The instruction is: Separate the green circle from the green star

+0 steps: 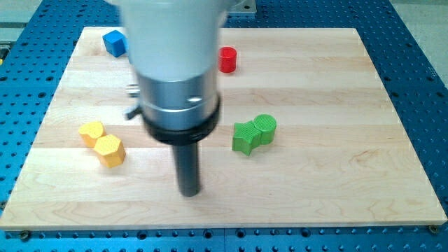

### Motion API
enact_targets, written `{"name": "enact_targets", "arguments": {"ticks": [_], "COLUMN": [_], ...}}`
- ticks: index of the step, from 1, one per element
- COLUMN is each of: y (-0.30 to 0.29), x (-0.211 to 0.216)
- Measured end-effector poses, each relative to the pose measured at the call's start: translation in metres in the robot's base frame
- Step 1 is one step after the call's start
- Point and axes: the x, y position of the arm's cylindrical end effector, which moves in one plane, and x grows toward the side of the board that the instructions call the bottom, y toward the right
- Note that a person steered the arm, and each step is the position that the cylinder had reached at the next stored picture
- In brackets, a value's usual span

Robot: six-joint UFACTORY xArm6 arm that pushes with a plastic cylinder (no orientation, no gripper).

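Though upright, my tip (190, 192) left of green star (245, 137)

- Bright, even light falls from overhead; the pale wooden worktop (315, 84) reads clearly with no dim corners.
- Shadows are soft and short: a faint one hugs the base of the green star (244, 137) and the green circle (265, 127), toward 6 o'clock.
- The arm's white housing (175, 35) at 12 o'clock is blurred and nearly washed out.
- A thin glare line runs round the metal collar (178, 98).
- The dark rod is blurred, and my tip (189, 193) throws almost no shadow.
- Block colours are saturated; edges slightly soft, as on the yellow blocks (103, 142) at 9 o'clock.
- The worktop's edges converge toward 12 o'clock, without visible bending.
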Motion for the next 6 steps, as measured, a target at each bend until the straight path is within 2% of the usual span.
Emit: {"name": "enact_targets", "arguments": {"ticks": [1, 2, 3, 4, 5, 6], "y": [0.063, 0.17, 0.225, 0.26, 0.21, 0.156], "x": [0.002, -0.008, -0.013, -0.077, -0.111, -0.097]}}
